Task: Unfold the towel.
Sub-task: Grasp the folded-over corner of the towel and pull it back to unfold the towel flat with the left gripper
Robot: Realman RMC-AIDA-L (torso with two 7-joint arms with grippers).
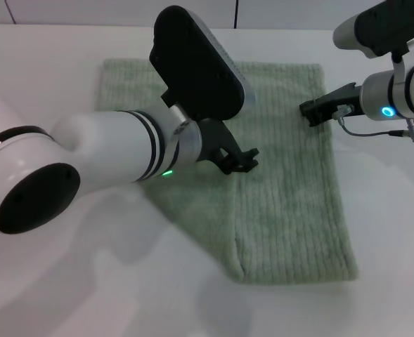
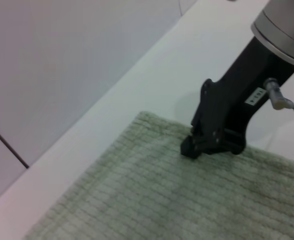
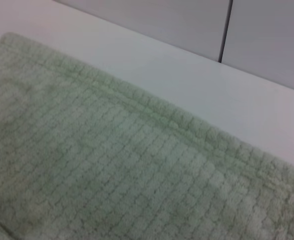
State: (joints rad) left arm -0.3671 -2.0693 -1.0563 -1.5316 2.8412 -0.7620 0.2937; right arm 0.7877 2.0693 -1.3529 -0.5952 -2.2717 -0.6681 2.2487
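Left gripper (image 1: 243, 161) hovers low over the middle of the towel (image 1: 291, 203), whether its fingers are apart or together I cannot tell; right gripper (image 1: 311, 112) rests at the towel's right edge near the far corner, fingertips together and touching the cloth, seen also in the left wrist view (image 2: 206, 147); the pale green ribbed towel lies flat on the white bench (image 1: 66, 295), a lengthwise fold showing along its near half.
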